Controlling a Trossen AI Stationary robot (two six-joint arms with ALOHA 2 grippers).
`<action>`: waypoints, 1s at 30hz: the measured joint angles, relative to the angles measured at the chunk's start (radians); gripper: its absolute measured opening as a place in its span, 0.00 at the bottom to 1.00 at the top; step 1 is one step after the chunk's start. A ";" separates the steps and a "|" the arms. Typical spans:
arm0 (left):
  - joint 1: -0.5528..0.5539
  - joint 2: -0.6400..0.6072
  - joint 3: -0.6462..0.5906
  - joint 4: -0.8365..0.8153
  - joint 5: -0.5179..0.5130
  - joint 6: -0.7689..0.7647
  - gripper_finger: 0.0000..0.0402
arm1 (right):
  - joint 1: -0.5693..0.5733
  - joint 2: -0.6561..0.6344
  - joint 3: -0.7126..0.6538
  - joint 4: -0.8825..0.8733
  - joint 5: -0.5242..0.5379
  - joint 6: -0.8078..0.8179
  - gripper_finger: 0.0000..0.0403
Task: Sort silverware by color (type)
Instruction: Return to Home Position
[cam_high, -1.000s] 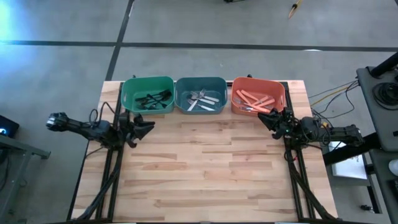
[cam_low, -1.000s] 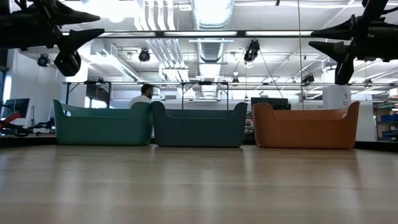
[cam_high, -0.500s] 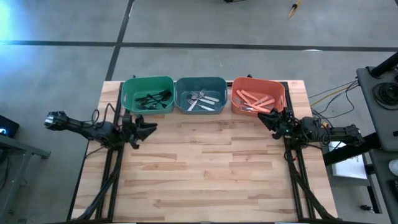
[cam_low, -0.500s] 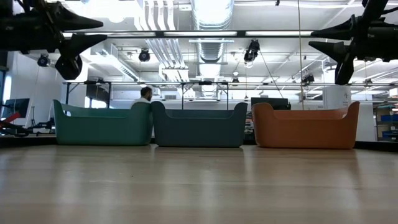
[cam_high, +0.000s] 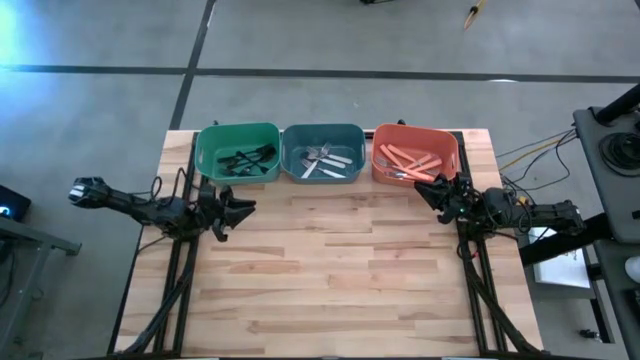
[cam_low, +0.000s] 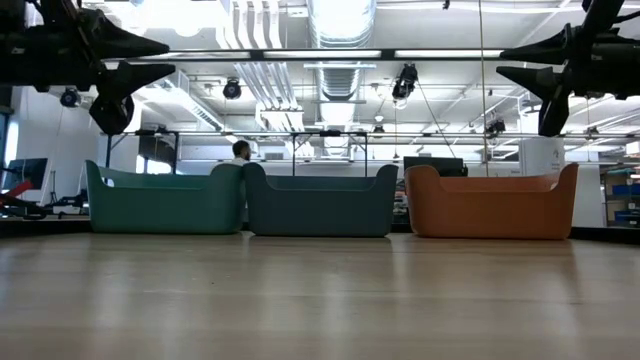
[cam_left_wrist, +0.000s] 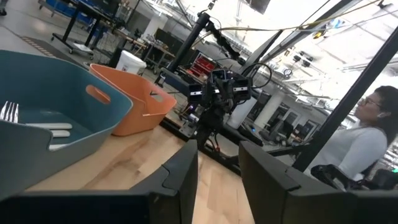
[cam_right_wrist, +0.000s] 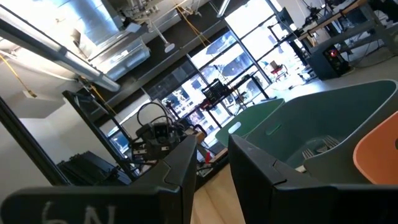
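Note left tool (cam_high: 245, 208) and right tool (cam_high: 422, 190) both parted and empty, silverware (cam_high: 325, 160) lying binned just beside each, green bin (cam_high: 237, 126) nearest left tool, orange bin (cam_high: 415, 128) nearest right tool.

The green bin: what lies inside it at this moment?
In the high view, the green bin holds only black silverware. The pieces overlap in a small pile, so their number is unclear. In the low view the bin's wall hides them completely.
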 joint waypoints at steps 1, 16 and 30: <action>0.000 0.004 0.000 0.000 0.000 0.000 0.25 | 0.000 0.000 0.000 0.000 0.000 0.000 0.21; 0.000 0.058 0.000 0.000 0.000 0.000 0.25 | 0.000 0.000 0.000 0.000 0.000 0.000 0.21; 0.000 0.098 0.000 0.000 0.000 0.000 0.25 | 0.000 0.000 0.000 0.000 0.000 0.000 0.21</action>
